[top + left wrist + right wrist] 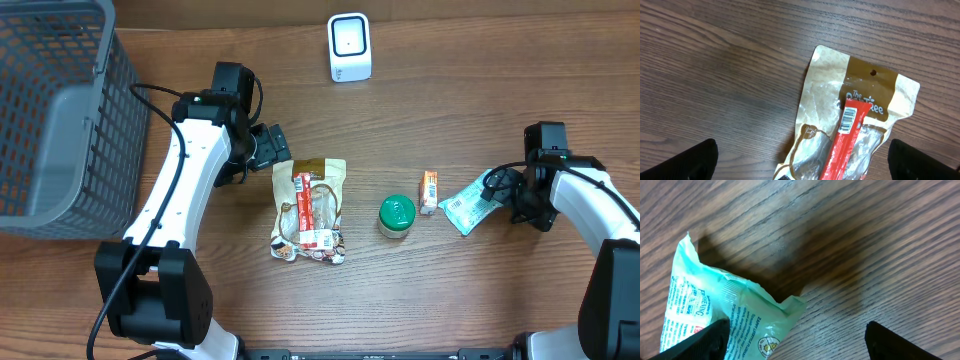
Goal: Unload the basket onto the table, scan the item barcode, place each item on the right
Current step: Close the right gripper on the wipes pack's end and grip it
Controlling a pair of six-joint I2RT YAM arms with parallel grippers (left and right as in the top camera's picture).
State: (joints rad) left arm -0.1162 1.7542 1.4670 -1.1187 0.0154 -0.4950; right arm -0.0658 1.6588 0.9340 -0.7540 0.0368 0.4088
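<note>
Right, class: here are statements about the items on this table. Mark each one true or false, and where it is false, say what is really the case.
1. A red bar lies on the brown pouch. True.
2. The green-lidded jar stands inside the grey basket. False: it stands on the table, between the pouch and the small orange packet.
3. The white scanner stands apart from all the items. True.
4. The left jaws are shut on the pouch. False: they stand open, and the pouch lies on the table.
</note>
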